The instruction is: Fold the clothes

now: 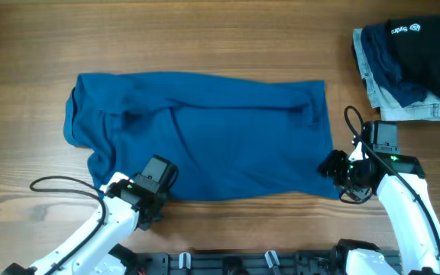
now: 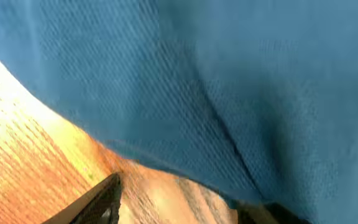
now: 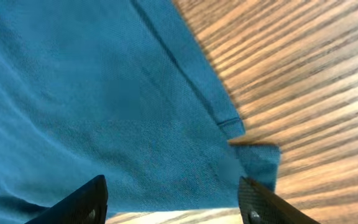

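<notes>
The mid-blue garment [image 1: 205,137] lies spread flat across the middle of the wooden table. My left gripper [image 1: 156,192] is open at the garment's near-left hem; in the left wrist view the blue fabric [image 2: 216,87] fills most of the frame, and bare wood shows between the two fingers [image 2: 182,205]. My right gripper [image 1: 333,169] is open at the near-right corner; in the right wrist view the fingers [image 3: 176,199] straddle the blue hem corner [image 3: 166,137] without closing on it.
A dark navy garment with a white logo [image 1: 418,53] lies on a pale denim piece [image 1: 403,105] at the far right. Black cables run from both arms. The arm bases stand along the near edge [image 1: 243,263].
</notes>
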`<move>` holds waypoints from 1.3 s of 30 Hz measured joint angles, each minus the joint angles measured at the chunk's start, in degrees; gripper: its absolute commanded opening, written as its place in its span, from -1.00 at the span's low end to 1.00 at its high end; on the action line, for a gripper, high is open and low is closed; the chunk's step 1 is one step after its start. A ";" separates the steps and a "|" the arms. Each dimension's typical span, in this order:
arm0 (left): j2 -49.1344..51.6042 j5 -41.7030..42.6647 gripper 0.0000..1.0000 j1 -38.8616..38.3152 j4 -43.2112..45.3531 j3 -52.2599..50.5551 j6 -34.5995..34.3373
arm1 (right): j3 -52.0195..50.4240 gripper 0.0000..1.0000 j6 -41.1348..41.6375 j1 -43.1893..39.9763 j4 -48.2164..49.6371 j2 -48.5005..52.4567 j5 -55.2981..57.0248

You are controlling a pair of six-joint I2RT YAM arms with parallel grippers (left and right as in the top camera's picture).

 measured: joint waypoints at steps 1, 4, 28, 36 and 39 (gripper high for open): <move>0.26 -2.01 0.12 0.00 0.17 -0.11 0.00 | 0.00 0.36 0.00 0.00 0.35 0.00 0.00; 0.57 -5.29 0.11 0.94 0.33 -0.48 0.00 | 0.00 0.36 -0.02 0.00 0.57 0.00 0.00; -18.75 11.45 0.50 32.52 -4.74 1.55 9.84 | -0.02 0.36 -0.83 0.00 2.54 0.00 -0.02; -18.80 9.01 0.63 34.16 6.78 -8.09 10.73 | 0.00 0.36 -1.49 0.00 1.49 0.00 0.00; -16.98 5.97 0.46 34.16 9.11 -8.13 10.84 | -0.02 0.36 -1.46 0.00 1.25 0.00 -0.02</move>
